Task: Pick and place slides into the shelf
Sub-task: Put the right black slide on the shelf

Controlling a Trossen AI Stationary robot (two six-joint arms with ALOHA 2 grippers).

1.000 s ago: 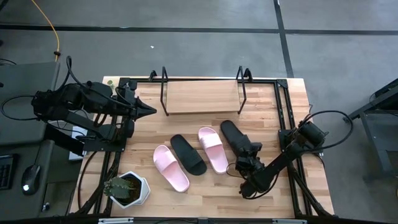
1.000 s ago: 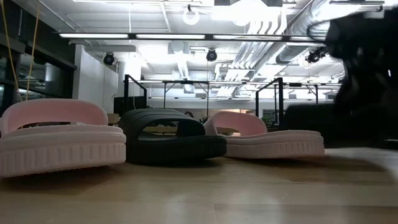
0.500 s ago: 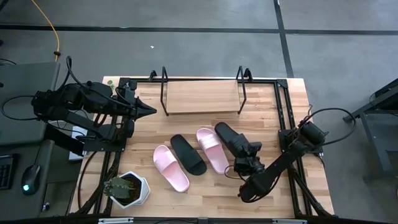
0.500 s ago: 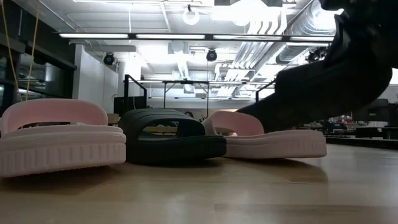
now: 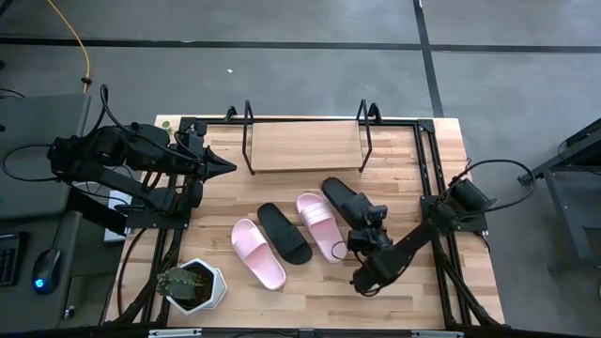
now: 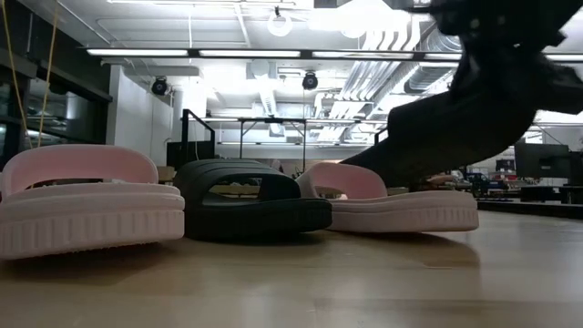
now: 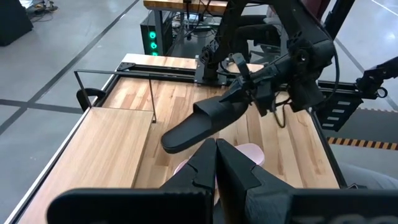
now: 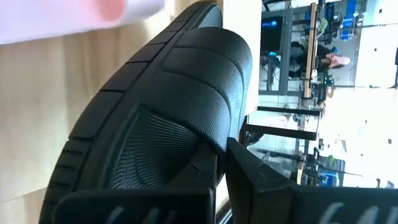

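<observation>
The shelf [image 5: 305,146] stands at the table's far edge, its wooden board bare. Two pale pink slides [image 5: 258,253] [image 5: 319,225] and one black slide [image 5: 285,233] lie flat on their soles in the middle of the table. My right gripper [image 5: 368,235] is shut on the second black slide [image 5: 341,201], which is up in the air right of the pink one; the left wrist view shows this black slide [image 7: 205,121] clear of the wood. My left gripper [image 5: 228,166] waits shut at the table's left side, level with the shelf. My right gripper holds the black slide by its near-right end [image 7: 244,96], coming at it from the table's near right, roughly along its length. The slide is lifted clear and tilted, its free end [image 6: 364,169] lower and pointing at the shelf. The gripper hides exactly what its fingers [image 8: 261,180] pinch.
A potted plant [image 5: 192,285] in a white pot stands at the near left corner. Black frame rails [image 5: 424,160] run along the table's left and right sides. Bare wood lies between the slides and the shelf.
My right gripper has risen and moved a little toward the far left, taking the black slide with it. The slide lay on the table a second ago; it is now lifted clear and tilted, its free end nearer the shelf.
</observation>
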